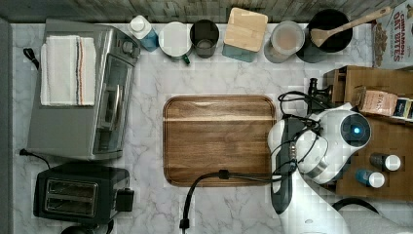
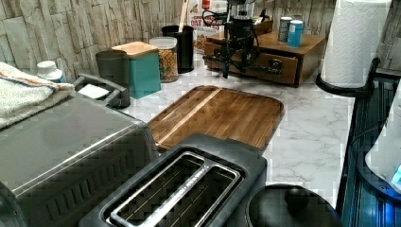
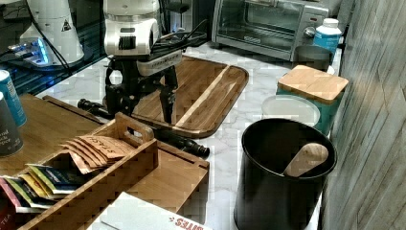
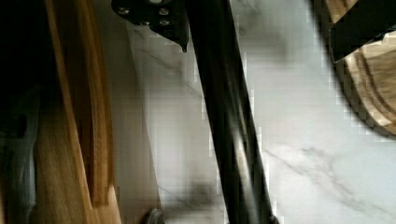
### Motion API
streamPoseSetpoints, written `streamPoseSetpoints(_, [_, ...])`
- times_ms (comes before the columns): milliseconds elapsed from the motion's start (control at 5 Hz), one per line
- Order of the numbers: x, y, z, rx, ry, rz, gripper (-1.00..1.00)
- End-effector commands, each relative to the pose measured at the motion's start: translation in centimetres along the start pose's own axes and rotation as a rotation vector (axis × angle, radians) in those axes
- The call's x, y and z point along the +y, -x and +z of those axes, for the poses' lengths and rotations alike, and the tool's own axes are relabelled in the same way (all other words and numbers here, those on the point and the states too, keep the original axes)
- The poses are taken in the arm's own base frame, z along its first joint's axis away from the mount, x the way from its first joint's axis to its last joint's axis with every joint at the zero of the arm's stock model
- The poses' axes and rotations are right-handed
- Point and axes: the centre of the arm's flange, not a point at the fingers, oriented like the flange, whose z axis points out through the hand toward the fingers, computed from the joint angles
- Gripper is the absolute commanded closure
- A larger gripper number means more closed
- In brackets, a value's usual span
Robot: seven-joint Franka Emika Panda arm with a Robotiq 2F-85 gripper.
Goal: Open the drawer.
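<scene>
Beside the "OAT BITES" box, open fingers hang in front of the drawer.

Beside the black utensil pot stands a cereal box, and on it I read "CINNAMON OAT BITES". In the right view the same box shows only the letters "BITES". Near that box, in the wooden tray, brown packets carry the word "STASH". On my own white base, a black warning triangle stands.
</scene>
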Motion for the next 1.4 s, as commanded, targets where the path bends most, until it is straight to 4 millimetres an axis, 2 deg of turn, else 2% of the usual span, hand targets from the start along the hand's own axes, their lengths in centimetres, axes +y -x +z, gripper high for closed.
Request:
streamPoseSetpoints(200, [-21.6, 1.4, -3.2, 0.067, -0.019, -0.241, -1.0])
streamPoseSetpoints(400, [-25.8, 3.3, -3.8, 0.039, -0.013, -0.244, -1.0])
streamPoseSetpoints(600, [-29.1, 4.7, -3.4, 0.05, -0.022, -0.277, -1.0])
streamPoseSetpoints(800, [-31.9, 5.2, -3.5, 0.047, -0.025, -0.279, -1.0])
streamPoseSetpoints(1000, [-32.8, 5.4, -4.6, 0.052, -0.014, -0.27, -1.0])
streamPoseSetpoints(1400, [-32.7, 5.4, -4.6, 0.052, -0.014, -0.27, -1.0])
